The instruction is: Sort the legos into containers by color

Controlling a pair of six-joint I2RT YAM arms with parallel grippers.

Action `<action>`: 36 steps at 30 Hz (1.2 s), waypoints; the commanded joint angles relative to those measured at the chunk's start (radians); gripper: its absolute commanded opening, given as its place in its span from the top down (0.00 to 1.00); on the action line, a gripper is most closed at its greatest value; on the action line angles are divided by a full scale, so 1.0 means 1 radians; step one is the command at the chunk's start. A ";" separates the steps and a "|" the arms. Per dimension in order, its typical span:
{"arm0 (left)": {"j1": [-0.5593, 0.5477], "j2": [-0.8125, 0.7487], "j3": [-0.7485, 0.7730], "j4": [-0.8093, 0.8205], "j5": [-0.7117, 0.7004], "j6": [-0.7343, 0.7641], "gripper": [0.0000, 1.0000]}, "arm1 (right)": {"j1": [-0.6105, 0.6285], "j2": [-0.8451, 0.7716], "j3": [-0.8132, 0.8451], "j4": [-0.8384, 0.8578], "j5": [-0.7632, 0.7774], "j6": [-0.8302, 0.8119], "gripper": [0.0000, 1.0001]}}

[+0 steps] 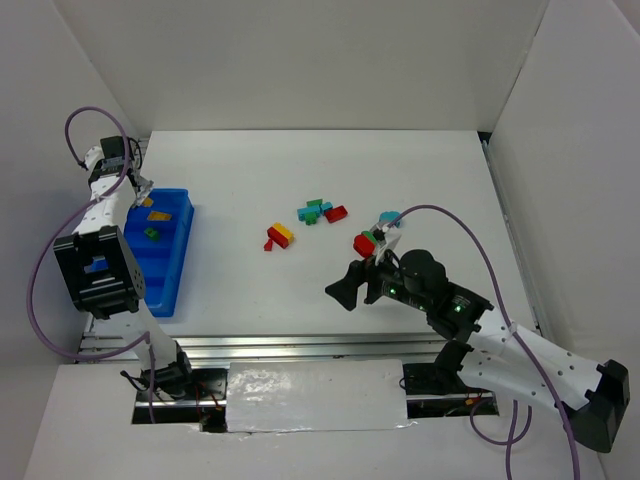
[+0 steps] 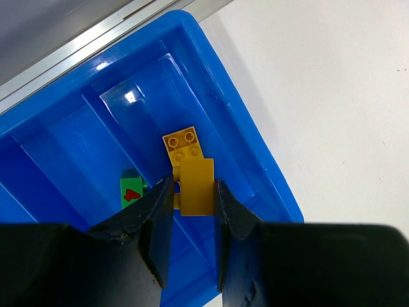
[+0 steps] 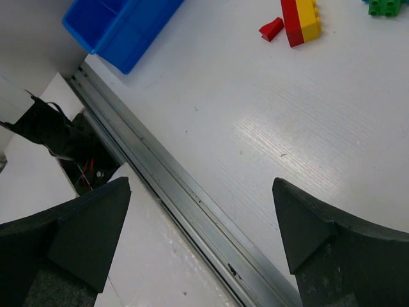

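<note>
**Desk:** What is the left hand [image 2: 192,192] doing over the blue tray [image 2: 252,144]?

**Caption writer:** It is clamped on a yellow brick [image 2: 196,185], which hangs upright between the fingers above the compartment where a second yellow brick [image 2: 182,146] lies studs-up. A green brick [image 2: 131,194] sits in the compartment next door, just across the divider.

**Desk:** And doing the drop well?

**Caption writer:** By his reading, the arm should stay centred over the yellow compartment, away from the green side. It should come low before letting go, so the brick does not bounce off the one below or hop the divider. Then the fingers part fully and lift straight up.

**Desk:** The other arm?

**Caption writer:** The right hand [image 3: 201,217] hovers spread wide and empty above the table [image 1: 300,170], near its front rail. Loose bricks wait mid-table: a teal-and-green cluster [image 1: 318,211], a red-and-yellow pair [image 1: 279,236], and a few more [image 1: 366,243] closest to that hand.
</note>
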 commanded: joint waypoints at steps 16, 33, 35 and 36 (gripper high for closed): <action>-0.105 -0.130 0.038 -0.067 -0.021 0.021 1.00 | 0.006 0.017 0.009 0.052 -0.029 0.014 0.00; 0.016 0.058 0.078 -0.029 0.023 0.024 0.93 | 0.006 0.027 0.000 0.045 -0.035 0.002 0.00; 0.025 0.072 0.087 -0.026 0.041 0.024 0.87 | 0.006 0.044 0.002 0.049 -0.038 0.002 0.00; 0.029 0.083 0.088 -0.018 0.051 0.032 0.83 | 0.008 0.049 0.002 0.057 -0.040 0.002 0.00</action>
